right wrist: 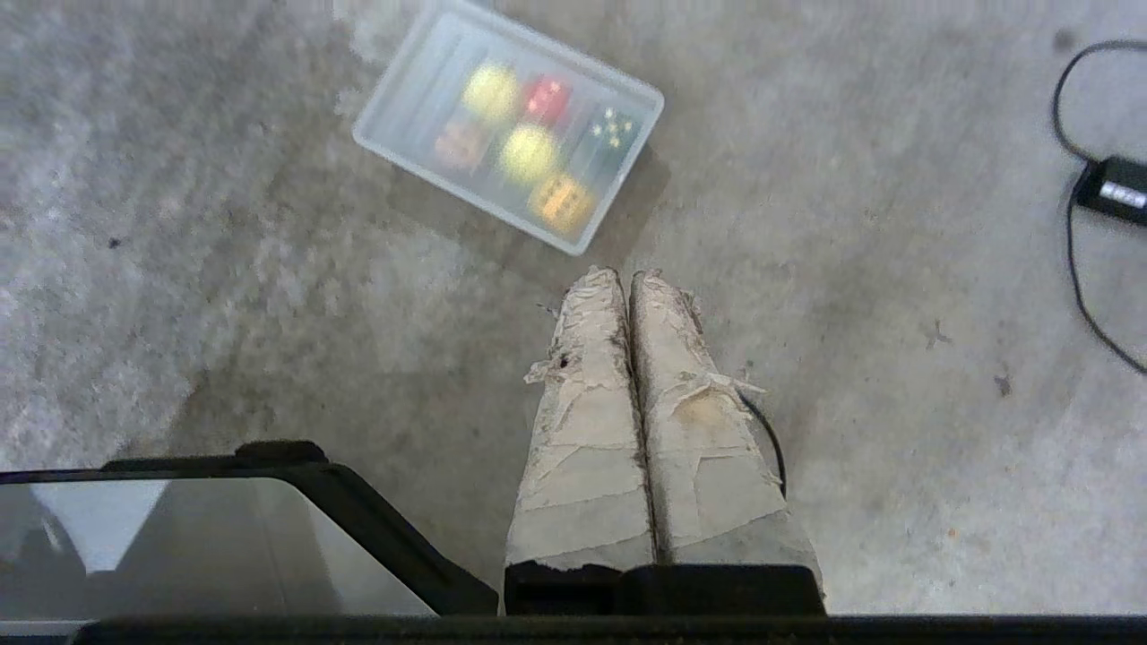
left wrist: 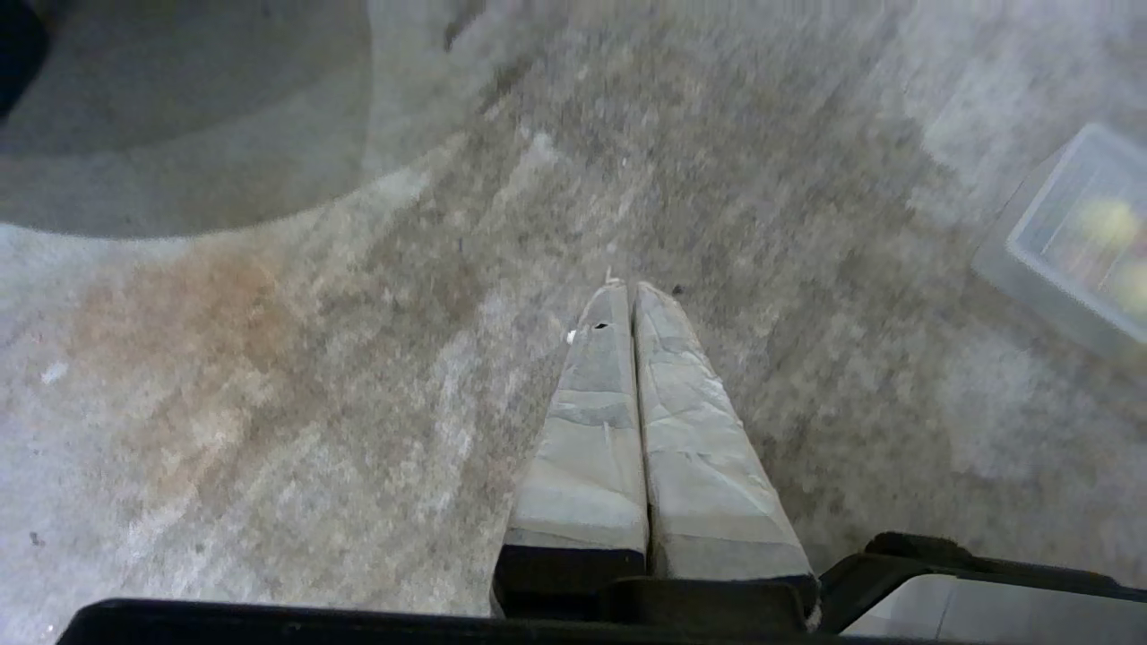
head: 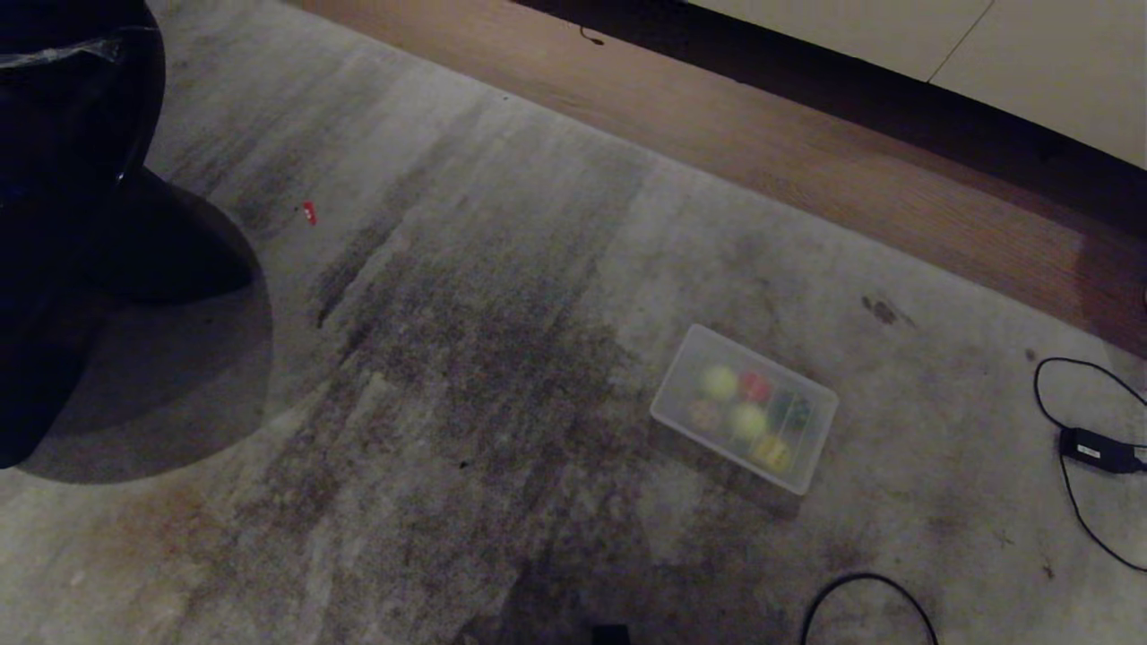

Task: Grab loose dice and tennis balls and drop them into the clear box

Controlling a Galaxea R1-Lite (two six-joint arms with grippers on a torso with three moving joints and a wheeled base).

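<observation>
All dice (right wrist: 548,100) and balls (right wrist: 491,91) sit in box (head: 674,405). Both end effectors (left wrist: 633,288) (right wrist: 627,274) pinched closed, empty. Risk: base snags cable (head: 1071,484) on carpet (head: 502,269).

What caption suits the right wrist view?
Shut right pincer hangs above carpet, near clear box holding dice and balls.

Tape-wrapped grey claw (right wrist: 629,278) fingers, black mounts

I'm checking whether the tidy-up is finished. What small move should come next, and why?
Probably none beyond a last look around: the clear box already holds both tennis balls and all four dice. No loose pieces show on the carpet, and the left gripper and right gripper are shut and empty.
</observation>
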